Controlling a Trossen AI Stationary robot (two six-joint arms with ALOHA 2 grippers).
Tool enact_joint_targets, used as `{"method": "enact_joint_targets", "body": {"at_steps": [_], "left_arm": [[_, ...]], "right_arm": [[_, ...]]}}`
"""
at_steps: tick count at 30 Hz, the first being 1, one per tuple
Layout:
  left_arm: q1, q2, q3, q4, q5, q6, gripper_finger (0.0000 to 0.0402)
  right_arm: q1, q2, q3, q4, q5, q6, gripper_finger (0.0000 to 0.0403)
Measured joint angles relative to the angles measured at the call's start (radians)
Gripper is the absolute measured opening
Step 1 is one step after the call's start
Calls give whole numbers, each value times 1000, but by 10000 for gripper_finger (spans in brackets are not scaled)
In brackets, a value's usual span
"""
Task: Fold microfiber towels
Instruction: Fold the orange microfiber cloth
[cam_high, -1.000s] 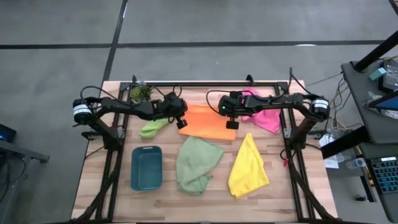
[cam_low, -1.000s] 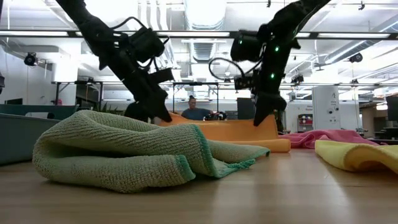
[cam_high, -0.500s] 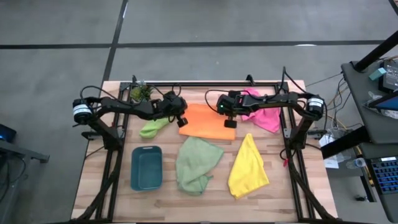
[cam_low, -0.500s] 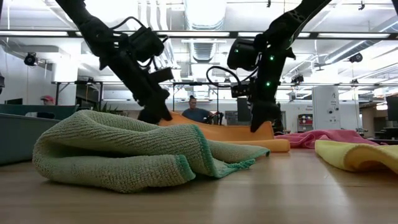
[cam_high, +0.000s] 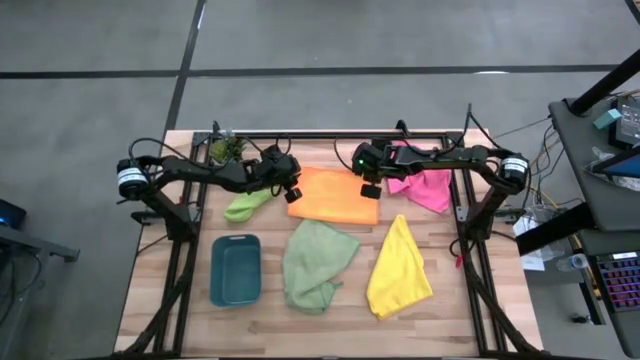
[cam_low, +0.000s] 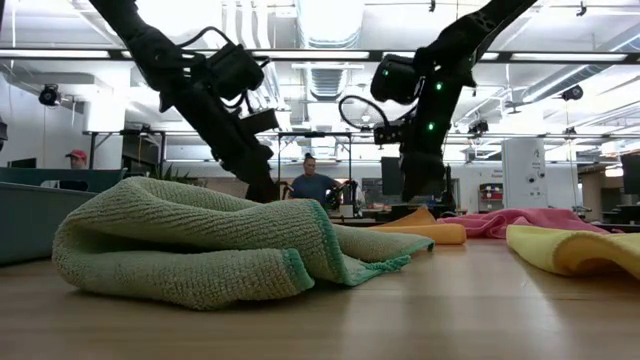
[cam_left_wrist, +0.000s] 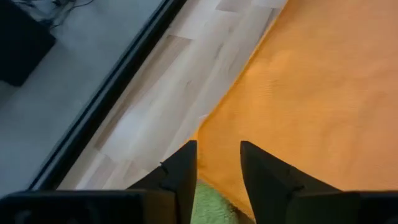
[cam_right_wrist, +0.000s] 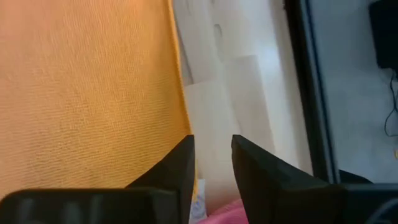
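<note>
The wooden table (cam_high: 460, 310) bears five towels (cam_high: 336, 196), a teal tray (cam_high: 236, 269) and a plant (cam_high: 224, 149).

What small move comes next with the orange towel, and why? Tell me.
Probably lift both tools straight up and clear. The orange towel lies folded flat at the back of the table, and the left tool and right tool sit at its two rear corners with fingers parted, nothing between them. The fold looks finished, so retreating avoids dragging it.

The wooden table (cam_high: 270, 320) stood on grey concrete floor (cam_high: 90, 110). Beyond the table, bright ceiling lights (cam_low: 330, 15) hung over a workshop; a seated person (cam_low: 312, 182) was behind it, another in a red cap (cam_low: 75, 160) nearby.
</note>
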Motion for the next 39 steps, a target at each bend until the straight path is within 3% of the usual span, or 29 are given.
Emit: {"method": "enact_joint_targets", "body": {"at_steps": [5, 11, 16, 23, 26, 30, 33, 39], "left_arm": [[-3, -35, 0, -25, 11, 0, 112], [-30, -92, -7, -39, 263, -2, 112], [-89, -116, -14, -42, 357, -28, 112], [-188, -120, -15, -59, 360, -53, 115], [-225, -122, -9, -133, 353, -52, 135], [-263, -122, -6, -241, 271, -53, 182], [-287, -122, -6, -298, 204, -53, 213], [-301, -122, -15, -305, 142, -24, 230]], "right_arm": [[4, -70, 0, -41, -40, 51, 99], [27, -136, -30, -26, -339, 151, 68], [108, -151, -91, 17, -377, 216, 40], [259, -151, -145, 49, -368, 309, 18], [324, -151, -147, 48, -347, 345, 13], [396, -152, -147, 48, -342, 407, 12], [419, -152, -147, 45, -342, 551, 13], [429, -152, -147, -11, -347, 680, 13]]}}
